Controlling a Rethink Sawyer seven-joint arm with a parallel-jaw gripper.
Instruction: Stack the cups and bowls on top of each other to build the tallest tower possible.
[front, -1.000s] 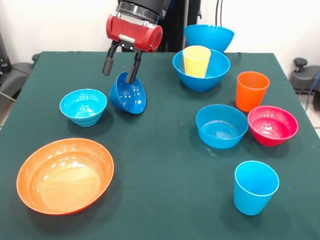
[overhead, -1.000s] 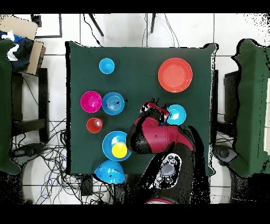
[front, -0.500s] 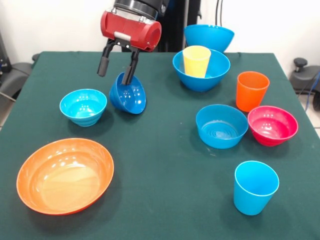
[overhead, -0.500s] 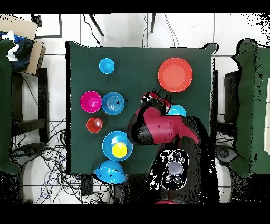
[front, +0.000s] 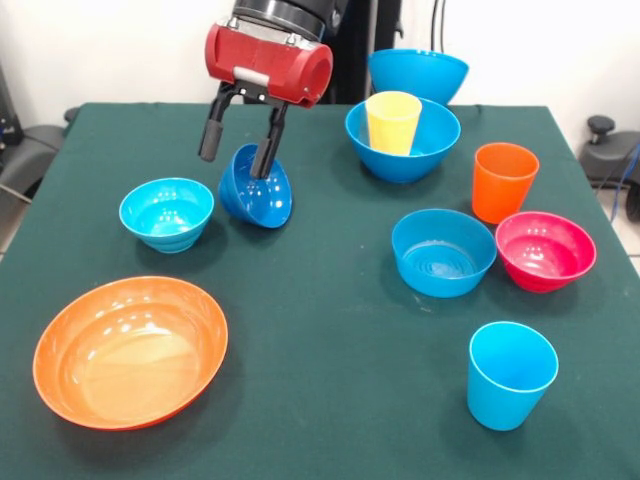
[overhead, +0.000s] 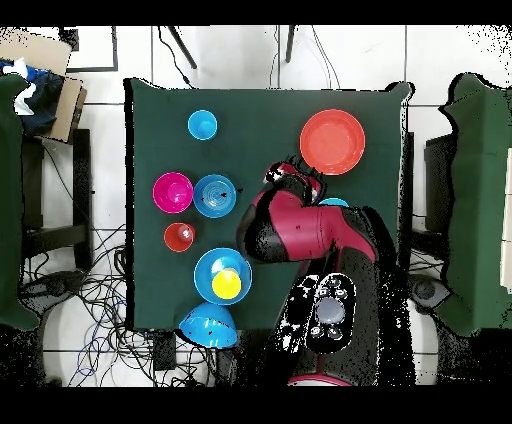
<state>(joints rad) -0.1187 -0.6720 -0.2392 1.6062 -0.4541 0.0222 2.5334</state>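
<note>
My gripper (front: 237, 156) hangs open over the table's far left part. Its right finger is well above the small dark blue bowl (front: 257, 190), which lies tipped on its side. A cyan bowl (front: 167, 212) sits just left of it, and the wide orange bowl (front: 130, 350) is at the front left. The yellow cup (front: 392, 122) stands inside a large blue bowl (front: 403, 158). To the right are the orange cup (front: 503, 181), a light blue bowl (front: 443, 252), a magenta bowl (front: 545, 250) and the light blue cup (front: 511, 374). From overhead the arm hides the dark blue bowl; the gripper (overhead: 293, 181) shows beside the orange bowl (overhead: 332, 142).
A second large blue bowl (front: 418, 75) sits at the table's far edge, behind the one holding the yellow cup. In the overhead view other green-covered tables stand at both sides of the table (overhead: 265, 110), and cables lie on the floor at the left.
The gripper rose a little off the dark blue bowl, then came slightly toward the front. It stayed open, and the tipped bowl has not moved.
</note>
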